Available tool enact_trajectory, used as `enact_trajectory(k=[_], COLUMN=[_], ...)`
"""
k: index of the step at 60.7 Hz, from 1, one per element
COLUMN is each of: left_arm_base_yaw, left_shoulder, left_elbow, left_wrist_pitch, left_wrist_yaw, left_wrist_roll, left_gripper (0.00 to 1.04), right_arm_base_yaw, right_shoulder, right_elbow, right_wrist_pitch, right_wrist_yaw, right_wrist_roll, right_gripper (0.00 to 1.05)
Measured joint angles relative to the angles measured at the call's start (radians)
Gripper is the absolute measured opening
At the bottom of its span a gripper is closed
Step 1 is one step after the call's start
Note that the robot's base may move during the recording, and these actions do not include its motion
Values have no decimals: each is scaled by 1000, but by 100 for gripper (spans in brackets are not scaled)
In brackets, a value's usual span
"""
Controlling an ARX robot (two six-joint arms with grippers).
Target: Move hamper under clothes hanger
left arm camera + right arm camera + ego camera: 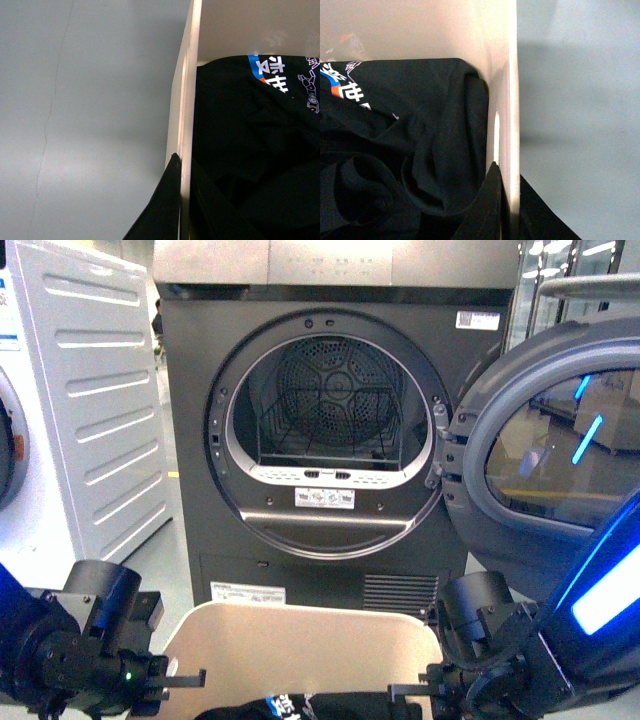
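At the bottom centre of the front view sits the hamper (300,640), right in front of the dryer (190,440), whose door (540,440) hangs open to the right. Dark clothes (300,705) with a printed patch lie in it, so it looks placed there to catch the load.

The 2 grippers meet it from opposite ends: the left gripper (185,680) at the lower left and the right gripper (405,692) at the lower right. Each wrist view shows the fingers (160,215) straddling the thin wall, 1 outside over the floor and 1 inside against the clothes. The right fingers (487,205) sit the same way. Both grippers look clamped onto the rim, though the inner left finger is hard to pick out against the dark cloth. Holding both ends should keep the hamper from twisting or tipping when it is carried.

A grey bar (590,285) at the upper right, above the door, may be the hanger rail. I cannot tell for sure. If it is, the hamper is still well apart from it and must go rightward, clear of the door.
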Motion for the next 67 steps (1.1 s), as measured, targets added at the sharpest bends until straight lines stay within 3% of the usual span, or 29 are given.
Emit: enact_trajectory(k=[52, 67], left_arm_base_yaw=[29, -18], left_shoulder=[-2, -2], left_elbow=[0, 4], left_wrist_pitch=[-1, -1], left_wrist_yaw=[-13, 16], left_wrist_roll=[0, 0], left_gripper=[4, 4], right_arm_base_yaw=[30, -23], right_shoulder=[0, -2], right_elbow=[0, 0], right_wrist_pitch=[0, 0], right_wrist_yaw=[-26, 9], right_wrist_roll=[0, 0], right_gripper=[3, 3])
